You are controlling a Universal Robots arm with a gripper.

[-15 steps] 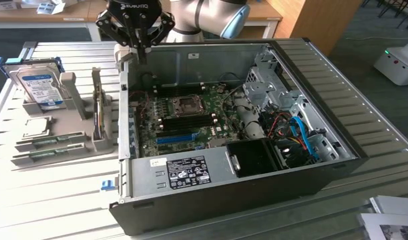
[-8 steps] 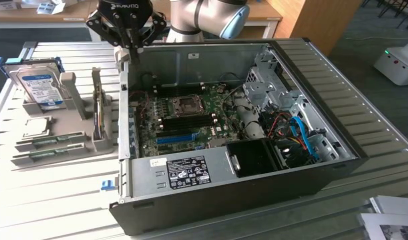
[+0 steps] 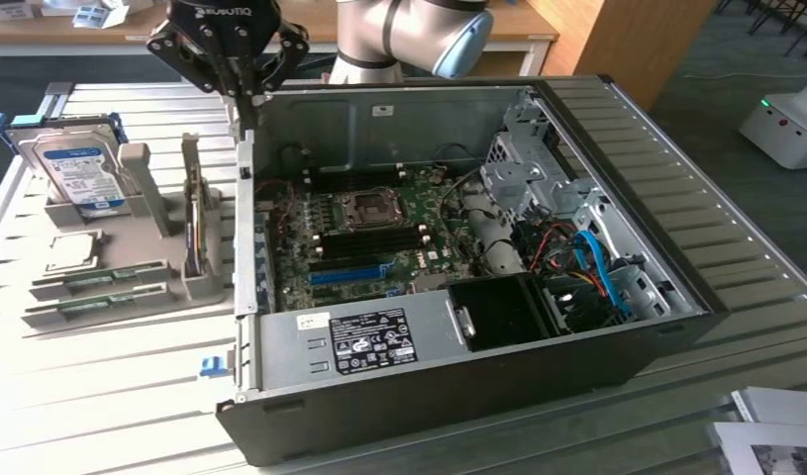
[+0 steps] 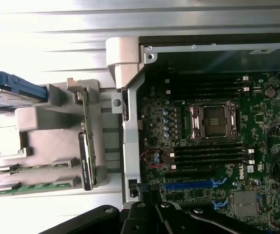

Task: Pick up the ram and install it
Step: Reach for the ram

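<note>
Strong glare on the pale table [image 4: 57, 48]

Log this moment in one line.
gripper: shut, empty | position: above case edge | ram: in holder

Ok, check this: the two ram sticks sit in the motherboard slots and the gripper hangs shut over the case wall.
Not quite. The exterior view shows the ram sticks lying in the grey holder outside the case, not in the motherboard slots. The gripper hangs shut over the case wall.
</note>
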